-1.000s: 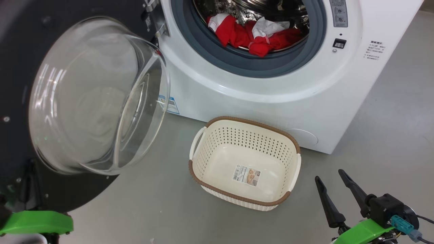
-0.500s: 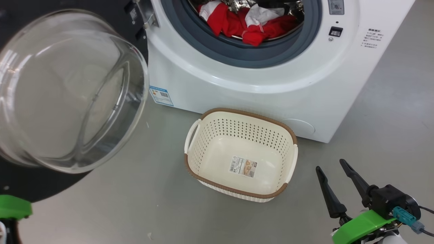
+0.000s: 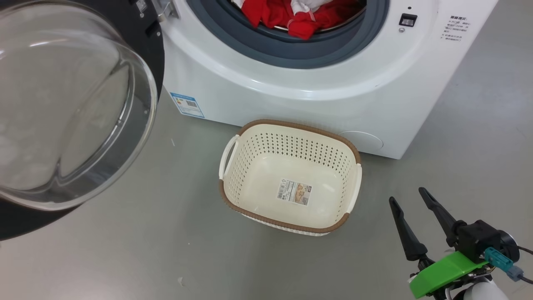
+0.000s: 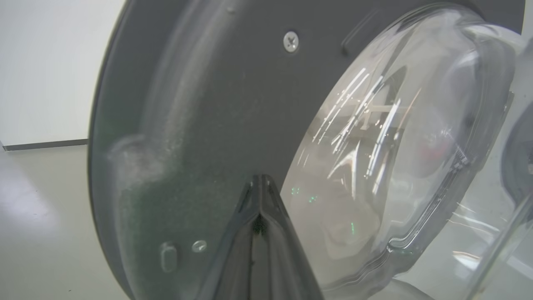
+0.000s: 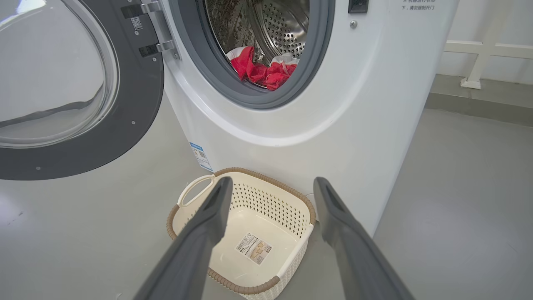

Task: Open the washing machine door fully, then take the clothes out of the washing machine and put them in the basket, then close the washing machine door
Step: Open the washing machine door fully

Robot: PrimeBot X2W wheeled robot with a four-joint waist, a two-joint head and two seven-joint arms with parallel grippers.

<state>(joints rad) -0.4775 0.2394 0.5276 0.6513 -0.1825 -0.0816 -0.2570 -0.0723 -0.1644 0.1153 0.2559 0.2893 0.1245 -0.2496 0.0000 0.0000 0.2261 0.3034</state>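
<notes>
The washing machine door (image 3: 70, 104) is standing swung out to the left of the washing machine (image 3: 316, 79), its clear glass bowl bulging forward and its black rim hanging above the grey floor (image 3: 166, 250). The clothes (image 3: 295, 16), red with white patches, are lying inside the steel drum (image 5: 283, 29), heaped at the front by the grey rubber ring (image 3: 283, 50). The basket (image 3: 291, 124) is sitting upright on the floor just in front of the machine's lower panel, a paper label (image 3: 295, 192) showing on its bare bottom. The right hand (image 3: 406, 194) is hovering low to the right of the basket, apart from it, its two dark fingers spread wide and released. The left hand (image 4: 260, 183) is pointing at the dark inner face of the door beside the glass, its fingers clenched together into a single point. Whether the tips are touching the door I cannot tell.
</notes>
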